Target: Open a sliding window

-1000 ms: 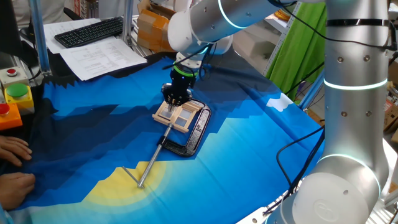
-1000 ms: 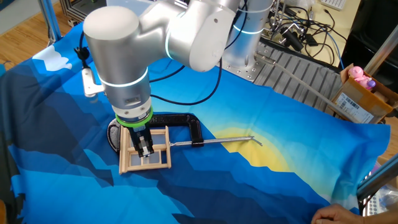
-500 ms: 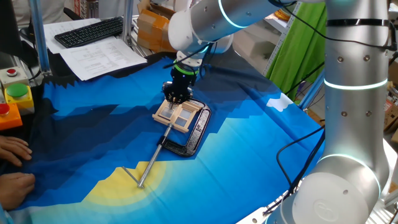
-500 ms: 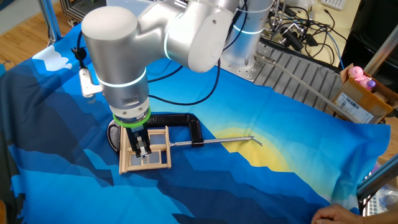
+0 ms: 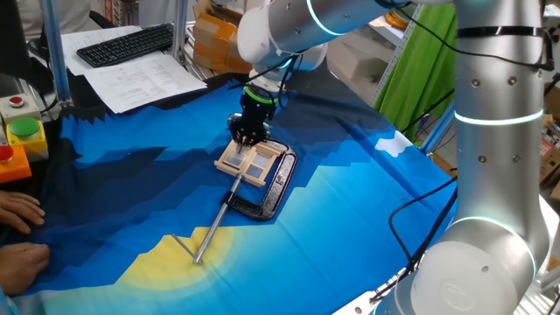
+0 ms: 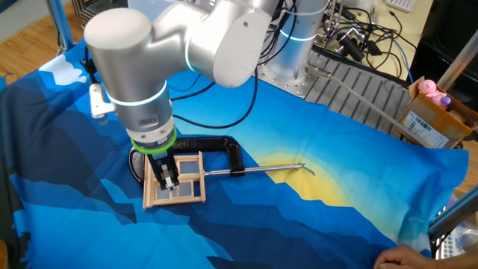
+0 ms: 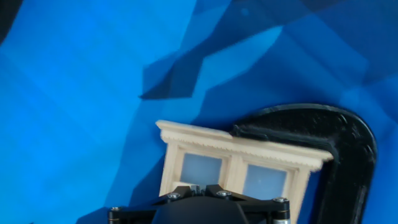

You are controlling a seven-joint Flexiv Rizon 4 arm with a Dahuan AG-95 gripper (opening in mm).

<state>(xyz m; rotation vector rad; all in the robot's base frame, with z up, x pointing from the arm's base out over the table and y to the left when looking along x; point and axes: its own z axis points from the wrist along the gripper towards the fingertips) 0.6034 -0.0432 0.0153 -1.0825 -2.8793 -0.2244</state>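
One slip is my worry: my gripper (image 6: pixel 166 178), fingertips down on the sliding window (image 6: pixel 175 180) beneath it, spread untellable, could skid off the sash or drag the frame under the C-clamp (image 6: pixel 218 150) beside it.

Bright, even room light in both fixed views, shiny glare on the silver robot arm (image 6: pixel 187 45), soft dark shadow under it on the blue cloth (image 6: pixel 314 149), hand view a bit blurry, window frame (image 7: pixel 239 155) soft at its edges, colors strong
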